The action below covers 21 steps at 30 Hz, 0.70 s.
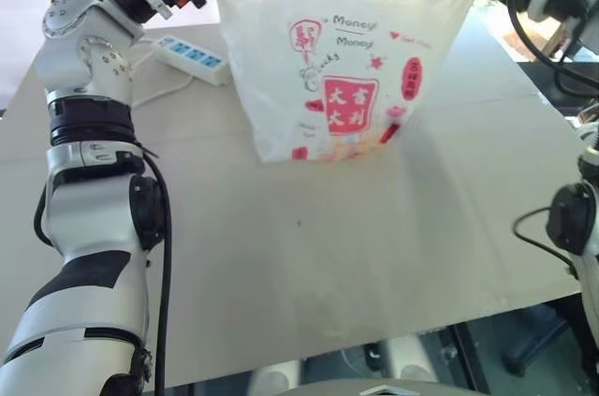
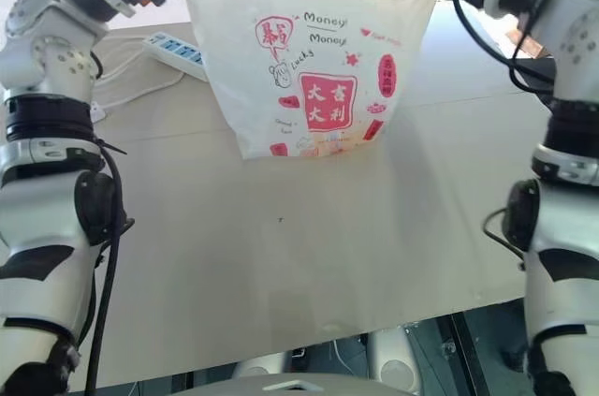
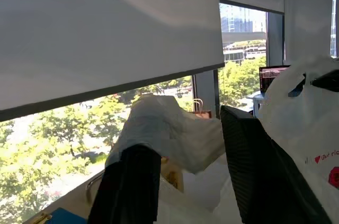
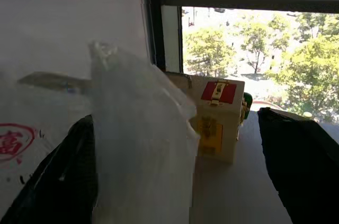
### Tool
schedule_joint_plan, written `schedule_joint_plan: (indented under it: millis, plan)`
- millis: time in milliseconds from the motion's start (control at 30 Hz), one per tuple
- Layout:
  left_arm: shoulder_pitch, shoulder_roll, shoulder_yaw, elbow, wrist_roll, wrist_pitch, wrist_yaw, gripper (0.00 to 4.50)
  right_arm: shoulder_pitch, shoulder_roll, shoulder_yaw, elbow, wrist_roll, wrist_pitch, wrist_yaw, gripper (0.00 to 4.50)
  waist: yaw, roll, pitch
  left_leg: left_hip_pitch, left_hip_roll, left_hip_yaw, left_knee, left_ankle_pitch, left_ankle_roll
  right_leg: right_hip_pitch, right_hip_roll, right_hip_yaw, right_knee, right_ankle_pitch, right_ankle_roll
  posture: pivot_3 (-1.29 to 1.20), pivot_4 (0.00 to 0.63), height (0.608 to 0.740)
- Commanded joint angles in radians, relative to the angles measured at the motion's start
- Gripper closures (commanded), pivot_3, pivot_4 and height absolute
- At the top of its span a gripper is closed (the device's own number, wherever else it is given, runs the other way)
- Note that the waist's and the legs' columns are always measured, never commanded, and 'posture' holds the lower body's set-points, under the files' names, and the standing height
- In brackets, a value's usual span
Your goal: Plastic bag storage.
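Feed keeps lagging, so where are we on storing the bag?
Done: the plastic bag is lifted, hanging spread above the table. In hand: a handle loop drapes over one finger of each tool, left tool and right tool, both open. Left: folding and putting it away.

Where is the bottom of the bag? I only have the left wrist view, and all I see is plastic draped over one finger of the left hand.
Observer: In the head views the plastic bag hangs upright and spread wide, with its bottom edge down at the table. I cannot tell whether it touches.
Operator: Is the right hand closed on it?
Observer: No. In the right wrist view the right hand has its fingers wide apart, with plastic lying against one of them.
Operator: Is anything near the bag on the table?
Observer: A white power strip lies on the robot's left side of the bag.
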Motion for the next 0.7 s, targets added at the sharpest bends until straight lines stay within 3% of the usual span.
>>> schedule_joint_plan:
  millis: [33,100,267,400,567,700]
  plan:
    - [0.054,0.049,0.054,-0.082,-0.019,0.033,-0.016,0.92,0.061,-0.099,0.002,-0.123,0.082,0.018,0.189,0.0,0.0,0.0,0.0,0.0,0.0,0.0,0.0,0.0,0.0,0.0,0.0,0.0,0.0,0.0,0.0,0.0,0.15,0.739]
    - [0.1,0.065,0.076,-0.132,-0.036,0.067,-0.015,0.03,0.084,-0.113,-0.027,-0.133,0.119,0.008,0.234,0.0,-0.003,0.0,0.0,0.001,0.001,0.0,0.0,0.0,0.0,0.0,0.0,0.001,0.0,0.0,0.0,0.0,0.15,0.739]
    - [0.262,0.101,0.159,-0.355,-0.124,0.233,0.037,0.03,0.109,-0.071,-0.159,-0.09,0.205,-0.043,0.226,0.0,-0.002,0.0,0.0,0.001,0.002,-0.003,0.002,0.0,0.0,0.0,0.001,0.002,0.002,0.0,0.0,0.0,0.15,0.739]
    - [0.502,0.135,0.228,-0.609,-0.186,0.386,0.103,0.03,0.211,-0.062,-0.25,-0.08,0.244,-0.047,0.204,0.0,0.002,-0.001,-0.001,0.002,0.003,-0.005,0.002,0.0,0.0,0.002,0.0,0.002,0.0,0.001,0.001,0.0,0.15,0.739]
    - [1.038,0.073,0.403,-1.029,-0.294,0.582,0.268,0.03,0.665,-0.001,-0.177,-0.209,0.086,-0.275,0.198,0.0,0.005,-0.004,-0.005,0.002,0.006,-0.005,0.002,-0.001,0.0,0.005,-0.001,0.002,-0.001,0.001,0.002,0.0,0.15,0.739]
    - [1.404,-0.051,0.32,-1.26,-0.131,0.486,0.367,0.03,0.944,0.068,-0.067,-0.259,-0.038,-0.532,0.272,0.0,0.02,-0.001,-0.004,0.005,0.005,-0.003,0.004,-0.003,0.004,0.005,-0.003,0.004,-0.001,0.002,0.003,0.0,0.15,0.739]
